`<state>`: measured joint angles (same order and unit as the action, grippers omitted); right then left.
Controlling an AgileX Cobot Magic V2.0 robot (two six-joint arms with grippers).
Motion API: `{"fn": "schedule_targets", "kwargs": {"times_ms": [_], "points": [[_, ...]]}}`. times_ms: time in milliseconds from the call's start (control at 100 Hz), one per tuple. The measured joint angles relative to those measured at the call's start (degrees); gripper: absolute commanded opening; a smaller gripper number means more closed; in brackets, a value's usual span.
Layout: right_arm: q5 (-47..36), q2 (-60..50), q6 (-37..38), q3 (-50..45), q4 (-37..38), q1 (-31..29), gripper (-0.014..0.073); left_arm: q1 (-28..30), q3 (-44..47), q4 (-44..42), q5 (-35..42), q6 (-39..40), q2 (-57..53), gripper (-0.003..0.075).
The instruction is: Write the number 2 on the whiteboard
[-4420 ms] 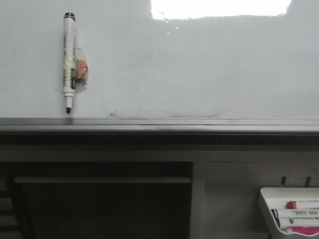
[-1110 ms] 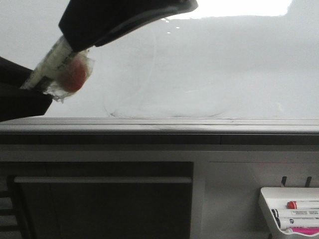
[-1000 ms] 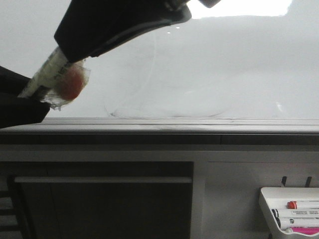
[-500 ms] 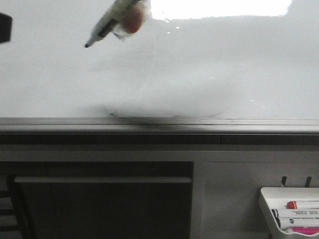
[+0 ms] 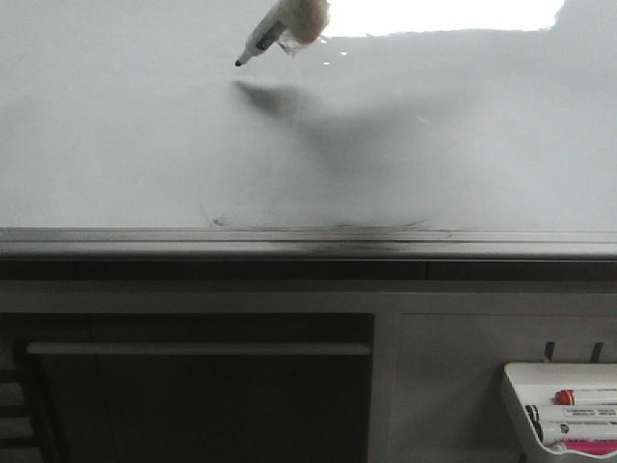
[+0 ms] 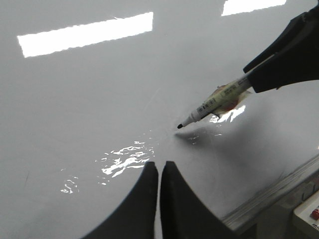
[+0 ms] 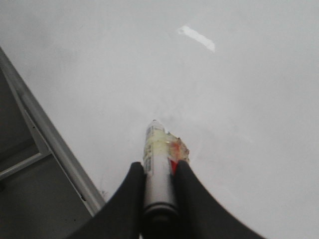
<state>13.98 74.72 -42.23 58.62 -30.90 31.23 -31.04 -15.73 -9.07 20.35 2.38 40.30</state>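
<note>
Right end effector point(image 7: 158, 181) pinches a black-tipped marker point(image 6: 212, 103) over the whiteboard point(image 5: 463, 145); left end effector point(image 6: 159, 172) pressed together.

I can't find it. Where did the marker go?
The marker is at the top of the front view, left of centre, held by the right gripper just above the whiteboard.
</note>
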Motion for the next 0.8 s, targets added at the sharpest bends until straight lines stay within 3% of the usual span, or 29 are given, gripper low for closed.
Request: {"fn": "schedule_targets", "kwargs": {"times_ms": [440,600,800], "points": [[8.56,-1.95,0.80,1.91,2.32,-6.68,-0.0049,0.00,0.00,1.48,0.55,0.00,-0.03,-0.0019],[10.07,-2.96,2.36,-2.46,2.84,-6.23,-0.0049,0.00,0.00,1.61,0.55,0.00,-0.03,-0.0019],[7.74,0.79,2.88,-4.02,2.84,-0.97,-0.0050,0.00,0.00,1.74,0.55,0.00,-0.03,-0.0019]]}}
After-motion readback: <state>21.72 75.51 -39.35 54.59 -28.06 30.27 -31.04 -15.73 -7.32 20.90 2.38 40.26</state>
